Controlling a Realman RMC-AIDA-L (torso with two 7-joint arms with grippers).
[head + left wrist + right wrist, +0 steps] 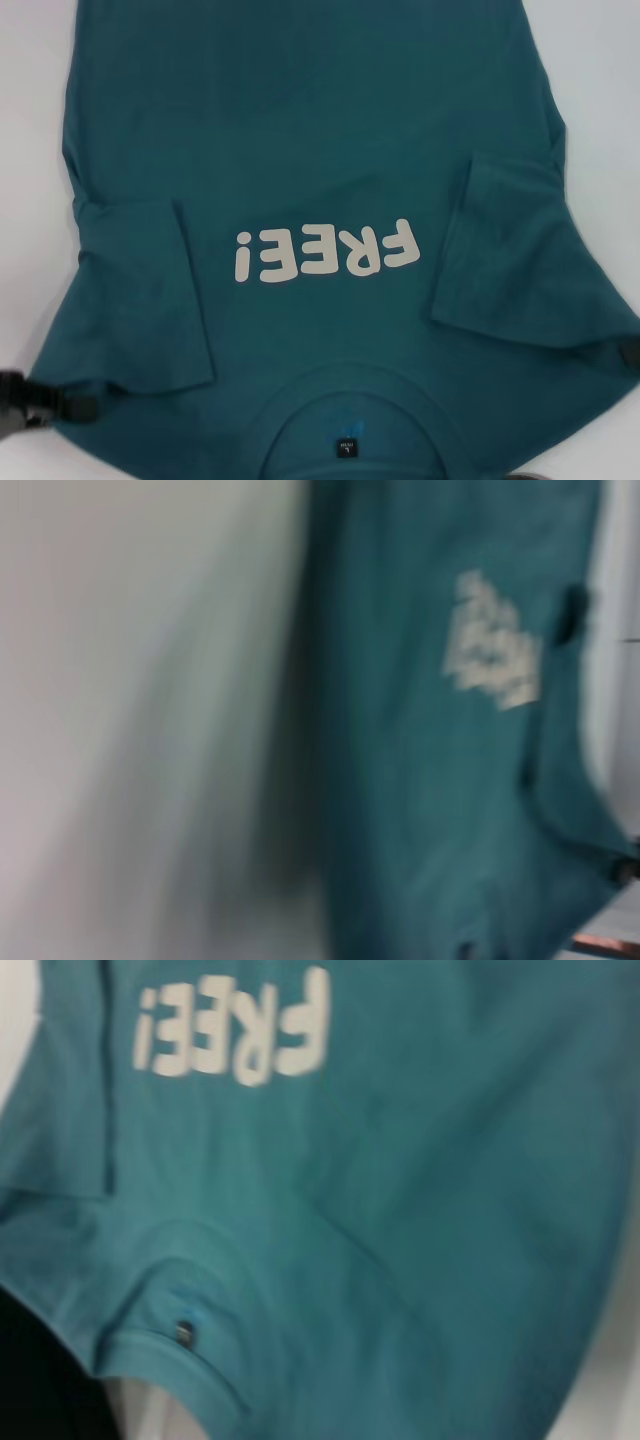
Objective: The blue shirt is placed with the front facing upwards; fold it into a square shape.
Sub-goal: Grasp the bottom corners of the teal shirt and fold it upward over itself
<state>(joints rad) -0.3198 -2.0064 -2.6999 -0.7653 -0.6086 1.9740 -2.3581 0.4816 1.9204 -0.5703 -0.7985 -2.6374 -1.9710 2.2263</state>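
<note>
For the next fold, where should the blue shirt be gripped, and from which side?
Probably the blue shirt at its two shoulder corners beside the collar, from the robot's near side. Both sleeves are folded in, so lifting there would carry the top toward the far hem.

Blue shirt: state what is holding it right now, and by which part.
The left gripper and right gripper each sit at a shoulder edge of the blue shirt, near the collar end. They appear to pinch the fabric there, but the fingers are hardly visible.

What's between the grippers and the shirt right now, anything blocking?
Nothing visible. The left gripper sits at the blue shirt's near left shoulder edge, the right gripper at its near right edge. Both sleeves are folded onto the front; only white table surrounds it.
</note>
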